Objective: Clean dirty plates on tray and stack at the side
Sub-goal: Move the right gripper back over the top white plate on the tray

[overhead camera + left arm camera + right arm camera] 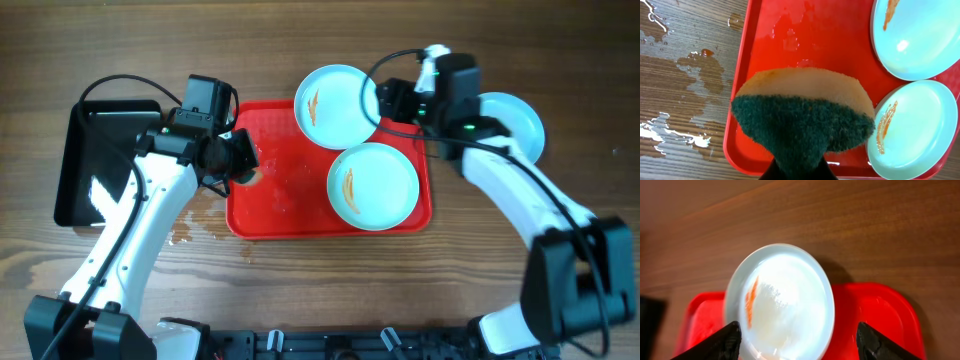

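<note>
Wooden table (585, 45), right claw (799, 330) apart (streaked plate (785, 292) just ahead), left claw (238, 160) clamped on sponge (805, 120)

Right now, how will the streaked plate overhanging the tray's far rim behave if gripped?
Probably stiff and light: the plate looks thin and rigid. Likely slippery, since its face is glossy. It rests across the tray rim, so a push may tip it.
</note>
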### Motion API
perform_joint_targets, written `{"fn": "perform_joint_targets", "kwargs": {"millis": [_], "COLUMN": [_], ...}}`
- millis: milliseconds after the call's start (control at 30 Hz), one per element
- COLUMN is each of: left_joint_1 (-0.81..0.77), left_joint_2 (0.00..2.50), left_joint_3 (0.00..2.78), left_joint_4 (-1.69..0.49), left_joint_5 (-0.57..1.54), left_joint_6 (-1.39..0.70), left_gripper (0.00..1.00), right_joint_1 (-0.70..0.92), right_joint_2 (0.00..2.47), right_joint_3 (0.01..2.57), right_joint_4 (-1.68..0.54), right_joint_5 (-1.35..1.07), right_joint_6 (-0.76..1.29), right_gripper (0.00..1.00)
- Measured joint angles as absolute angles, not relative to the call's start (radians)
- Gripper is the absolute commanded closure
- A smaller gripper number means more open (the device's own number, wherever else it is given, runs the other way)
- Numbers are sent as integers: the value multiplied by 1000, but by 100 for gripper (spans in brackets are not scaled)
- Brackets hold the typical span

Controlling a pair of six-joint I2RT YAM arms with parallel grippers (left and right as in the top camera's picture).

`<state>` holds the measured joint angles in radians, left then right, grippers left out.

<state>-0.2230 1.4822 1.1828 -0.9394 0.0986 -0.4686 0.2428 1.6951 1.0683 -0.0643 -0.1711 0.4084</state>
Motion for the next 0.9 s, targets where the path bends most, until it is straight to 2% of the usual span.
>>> {"fn": "perform_joint_targets", "kwargs": {"millis": [167,400,533,667,900], "left_joint_1": [-223,-223,-223,-223,-223], "left_joint_2": [1482,1482,1482,1482,1482], "left_joint_3": [1183,1183,1183,1183,1183], "left_joint_4": [-942,-935,-929,-928,-928], "left_joint_5": [99,99,99,99,99], "left_joint_6": [-469,-468,-469,-469,-469], "left_gripper": [95,94,93,93,93], "right_joint_1": [290,289,289,289,289], "right_joint_2": [1840,1950,1980,1980,1980], "right_joint_3": [1068,1069,1101,1232,1394], "right_joint_4": [30,79,-8,-172,-331], "right_joint_5": [-53,-22,-35,-51,-89], "right_joint_6": [391,392,399,404,403], "right_gripper": [22,23,24,25,23]}}
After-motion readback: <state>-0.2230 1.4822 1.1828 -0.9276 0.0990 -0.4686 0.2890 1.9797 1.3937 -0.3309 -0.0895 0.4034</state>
